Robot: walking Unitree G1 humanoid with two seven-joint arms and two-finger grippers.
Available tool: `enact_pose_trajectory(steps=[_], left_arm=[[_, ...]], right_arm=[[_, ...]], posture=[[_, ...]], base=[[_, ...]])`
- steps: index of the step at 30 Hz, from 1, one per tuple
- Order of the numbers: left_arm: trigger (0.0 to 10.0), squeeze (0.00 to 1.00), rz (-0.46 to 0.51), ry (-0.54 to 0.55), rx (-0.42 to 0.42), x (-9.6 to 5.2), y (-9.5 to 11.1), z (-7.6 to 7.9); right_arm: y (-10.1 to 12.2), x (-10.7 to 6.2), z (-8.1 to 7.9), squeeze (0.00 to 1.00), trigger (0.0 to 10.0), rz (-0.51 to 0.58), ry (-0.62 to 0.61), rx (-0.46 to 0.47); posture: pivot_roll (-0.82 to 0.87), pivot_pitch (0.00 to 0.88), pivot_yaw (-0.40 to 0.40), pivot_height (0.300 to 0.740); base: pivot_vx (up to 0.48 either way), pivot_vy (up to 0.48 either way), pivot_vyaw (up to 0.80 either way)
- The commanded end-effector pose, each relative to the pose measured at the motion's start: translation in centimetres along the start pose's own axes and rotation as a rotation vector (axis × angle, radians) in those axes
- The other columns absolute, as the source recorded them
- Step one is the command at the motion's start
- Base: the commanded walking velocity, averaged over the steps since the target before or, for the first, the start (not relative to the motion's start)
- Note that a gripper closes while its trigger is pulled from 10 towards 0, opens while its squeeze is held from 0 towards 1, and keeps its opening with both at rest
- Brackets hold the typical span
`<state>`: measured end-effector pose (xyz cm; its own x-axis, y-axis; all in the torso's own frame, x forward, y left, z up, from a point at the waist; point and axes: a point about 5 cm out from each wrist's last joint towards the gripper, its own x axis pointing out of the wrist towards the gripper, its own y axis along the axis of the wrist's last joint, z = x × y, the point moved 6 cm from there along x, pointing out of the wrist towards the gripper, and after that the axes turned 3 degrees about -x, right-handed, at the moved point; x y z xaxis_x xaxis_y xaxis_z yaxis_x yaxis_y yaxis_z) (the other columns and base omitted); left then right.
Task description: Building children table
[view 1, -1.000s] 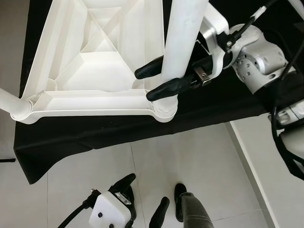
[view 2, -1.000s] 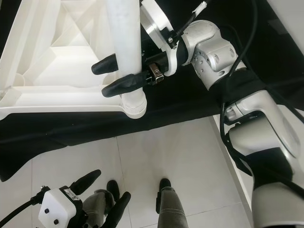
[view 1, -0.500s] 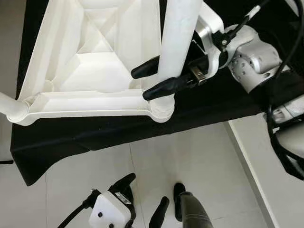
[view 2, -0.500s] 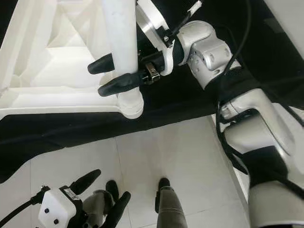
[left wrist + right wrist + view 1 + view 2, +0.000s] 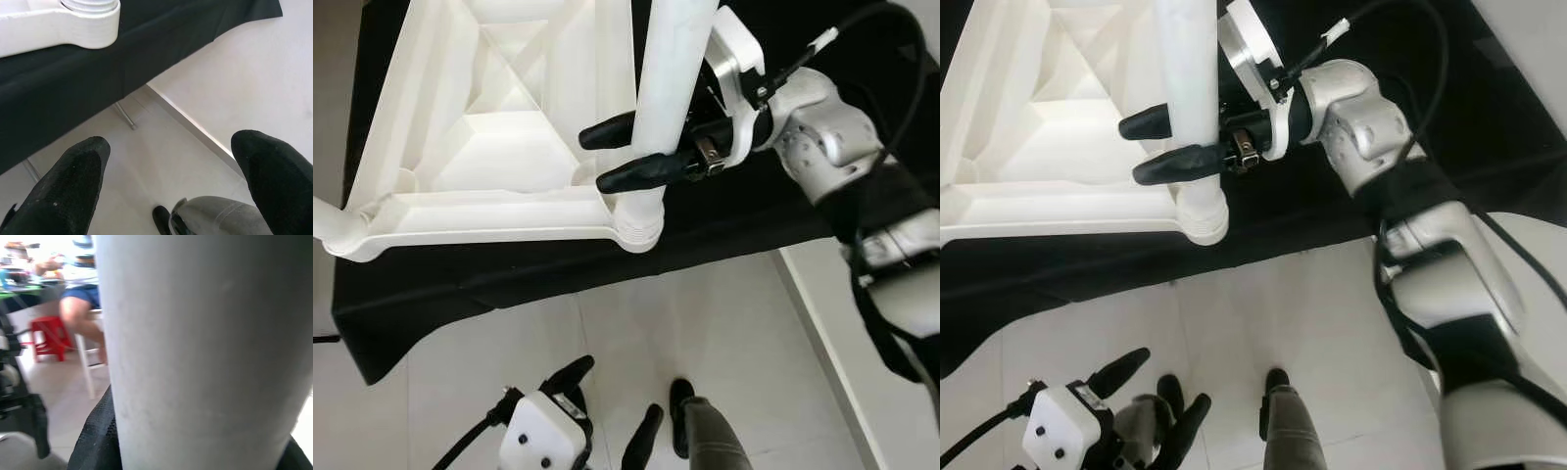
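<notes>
Pale tiled floor [image 5: 724,323] below, black cloth-draped bench [image 5: 460,279] carrying upturned white plastic table top [image 5: 499,147]. Right gripper [image 5: 631,152] clamped round upright white plastic table leg [image 5: 671,69], seated in near corner socket [image 5: 636,230]. Probably screwing home; next, let go and check firmness. Left gripper [image 5: 171,181] spread wide, holding nothing, high over tiles. Right wrist: leg up close, seated person behind.

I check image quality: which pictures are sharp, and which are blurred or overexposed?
Eye views: sharp, the white table bright against black cloth. Right wrist view: the white leg close and soft, background washed out. Left wrist view: floor sharp, near fingers soft.
</notes>
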<state>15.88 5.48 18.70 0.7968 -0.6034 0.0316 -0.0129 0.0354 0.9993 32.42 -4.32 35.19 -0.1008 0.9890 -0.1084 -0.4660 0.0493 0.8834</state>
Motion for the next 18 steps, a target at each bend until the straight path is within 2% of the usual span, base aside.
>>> enact_pose_trajectory(steps=[1, 3, 6, 7, 8, 10, 11, 12, 14, 16, 18], left_arm=[[10.0, 0.00, -0.039, -0.002, -0.016, -0.2, -0.9, 0.1], [10.0, 0.00, -0.036, -0.004, -0.016, -0.2, -0.8, 0.1], [10.0, 0.00, -0.030, -0.009, -0.015, 0.1, -0.8, 0.0], [10.0, 0.00, -0.030, -0.009, -0.015, 0.1, -0.8, 0.0], [10.0, 0.00, -0.029, -0.009, -0.015, 0.2, -0.9, 0.0], [10.0, 0.00, -0.026, -0.008, -0.013, 0.4, -0.9, -0.1], [10.0, 0.00, -0.026, -0.008, -0.013, 0.4, -0.9, -0.1], [10.0, 0.00, -0.024, -0.007, -0.011, 0.5, -1.0, -0.3], [10.0, 0.00, -0.021, -0.004, -0.009, 0.7, -0.9, -0.4], [10.0, 0.00, -0.021, -0.004, -0.009, 0.7, -0.9, -0.4], [10.0, 0.00, -0.019, -0.003, -0.006, 0.8, -1.0, -0.6]], right_arm=[[-6.1, -1.5, -0.4, 0.00, 10.0, -0.226, -0.097, 0.134], [-6.3, -1.7, -0.3, 0.00, 10.0, -0.242, -0.141, 0.152], [-7.5, -2.0, -0.1, 0.00, 10.0, -0.303, -0.300, 0.210], [-7.5, -2.0, -0.1, 0.00, 10.0, -0.303, -0.300, 0.210], [-7.9, -2.0, 0.1, 0.00, 10.0, -0.317, -0.353, 0.229], [-9.1, -1.9, 0.4, 0.00, 10.0, -0.338, -0.565, 0.283], [-9.1, -1.9, 0.4, 0.00, 10.0, -0.338, -0.565, 0.283], [-10.3, -2.0, 0.1, 0.00, 10.0, -0.364, -0.707, 0.323], [-11.5, -2.1, -1.0, 0.00, 10.0, -0.366, -0.881, 0.397], [-11.5, -2.1, -1.0, 0.00, 10.0, -0.366, -0.881, 0.397], [-12.1, -1.7, -1.5, 0.00, 10.0, -0.323, -0.987, 0.426]], posture=[[0.04, 0.485, 0.050, 0.740], [0.03, 0.482, 0.049, 0.740], [0.00, 0.471, 0.040, 0.740], [0.00, 0.471, 0.040, 0.740], [0.00, 0.466, 0.033, 0.740], [-0.01, 0.461, 0.026, 0.740], [-0.01, 0.461, 0.026, 0.740], [-0.02, 0.459, 0.022, 0.740], [-0.02, 0.459, 0.025, 0.740], [-0.02, 0.459, 0.025, 0.740], [-0.01, 0.452, 0.034, 0.740]], base=[[0.000, 0.000, 0.00], [0.000, 0.000, 0.00], [0.000, 0.000, 0.00], [0.000, 0.000, 0.00], [0.000, 0.000, 0.00], [0.000, 0.000, 0.00], [0.000, 0.000, 0.00], [0.000, 0.000, 0.00], [0.000, 0.000, 0.00], [0.000, 0.000, 0.00], [0.000, 0.000, 0.00]])
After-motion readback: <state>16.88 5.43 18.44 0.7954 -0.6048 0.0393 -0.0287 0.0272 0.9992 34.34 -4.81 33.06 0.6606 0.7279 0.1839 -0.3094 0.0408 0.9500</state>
